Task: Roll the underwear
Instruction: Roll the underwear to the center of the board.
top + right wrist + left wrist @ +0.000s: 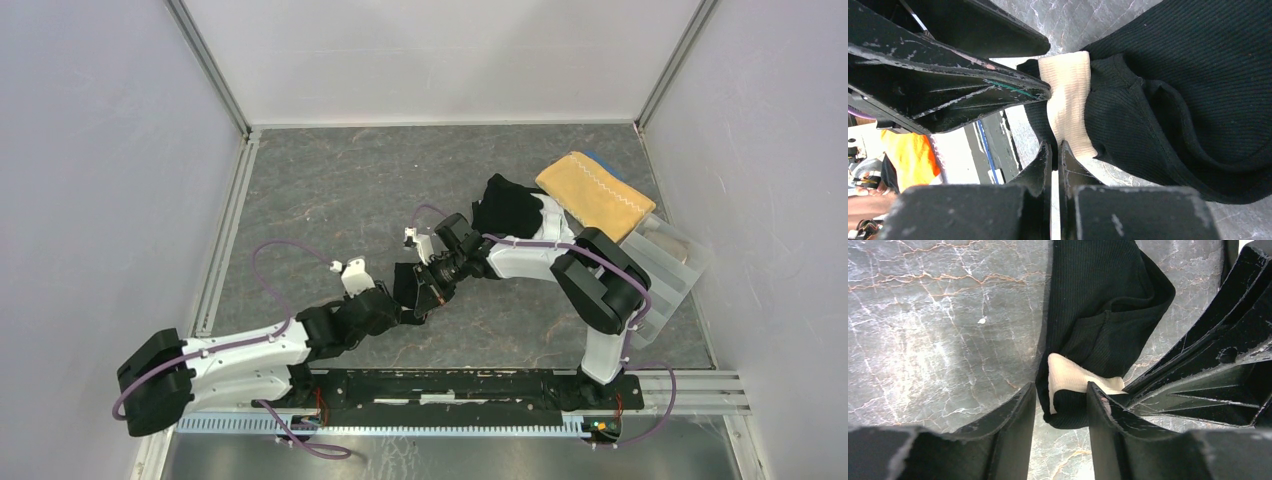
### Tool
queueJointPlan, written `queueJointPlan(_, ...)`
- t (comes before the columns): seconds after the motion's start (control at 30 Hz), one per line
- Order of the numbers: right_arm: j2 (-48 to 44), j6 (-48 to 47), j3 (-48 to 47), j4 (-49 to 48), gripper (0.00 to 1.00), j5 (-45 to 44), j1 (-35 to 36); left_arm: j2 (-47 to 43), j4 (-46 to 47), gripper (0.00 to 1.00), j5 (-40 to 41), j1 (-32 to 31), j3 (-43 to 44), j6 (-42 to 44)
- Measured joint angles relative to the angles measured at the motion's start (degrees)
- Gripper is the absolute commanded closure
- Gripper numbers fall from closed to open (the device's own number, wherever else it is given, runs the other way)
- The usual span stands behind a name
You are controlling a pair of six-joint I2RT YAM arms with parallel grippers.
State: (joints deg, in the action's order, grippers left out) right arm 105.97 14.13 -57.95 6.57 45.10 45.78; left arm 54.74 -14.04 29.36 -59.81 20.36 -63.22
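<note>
A black ribbed underwear point(412, 283) with a beige lining patch point(1068, 377) lies partly folded at the middle of the marble-grey table, between both grippers. My left gripper point(1060, 390) is closing its jaws around the folded end point(1073, 412), and the cloth fills the gap between the fingertips. My right gripper point(1055, 145) is shut, pinching the edge of the same underwear point(1173, 100) beside the beige patch point(1068, 95). The two grippers nearly touch: the right gripper point(437, 277) is just beyond and right of the left gripper point(408, 300).
A second black garment point(510, 205) lies at the back right, next to a mustard-yellow towel point(595, 190). A clear plastic tray point(668, 262) sits at the right edge. White walls close in the table on three sides.
</note>
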Motion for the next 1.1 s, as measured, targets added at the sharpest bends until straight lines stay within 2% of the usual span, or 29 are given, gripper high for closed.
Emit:
queueJointPlan(0.2, 0.0, -0.11, 0.15, -0.04, 1.0, -0.39, 0.0, 2.45, 1.42, 0.65, 0.0, 0.0, 0.83, -0.59)
queueJointPlan(0.33, -0.04, -0.35, 0.35, -0.2, 0.99, -0.57, 0.0, 3.76, 2.1, 0.81, -0.09, 0.2, 1.36, -0.66)
queueJointPlan(0.5, -1.6, -1.16, 1.51, -0.87, 0.75, -2.21, 0.09, 4.85, 2.43, 0.96, -0.57, 0.5, 1.77, -0.76)
queueJointPlan(0.57, -3.87, -2.21, 2.73, -1.42, 0.66, -4.35, 0.17, 5.14, 2.4, 0.97, -1.11, 0.59, 2.1, -0.76)
queueJointPlan(0.73, -10.05, -6.05, 5.14, -2.99, 0.53, -10.1, 0.63, 5.68, 2.1, 0.98, -1.55, 0.87, 2.21, -0.76)
queueJointPlan(0.93, -18.29, -17.35, 9.68, -7.5, 0.33, -18.38, 5.9, 6.1, 2.08, 0.98, -2.14, 1.09, 2.21, -0.74)
queueJointPlan(1.1, -26.29, -27.19, 19.63, -15.45, 0.31, -26.36, 13.53, 6.1, 2.03, 0.98, -2.62, 1.49, 2.21, -0.74)
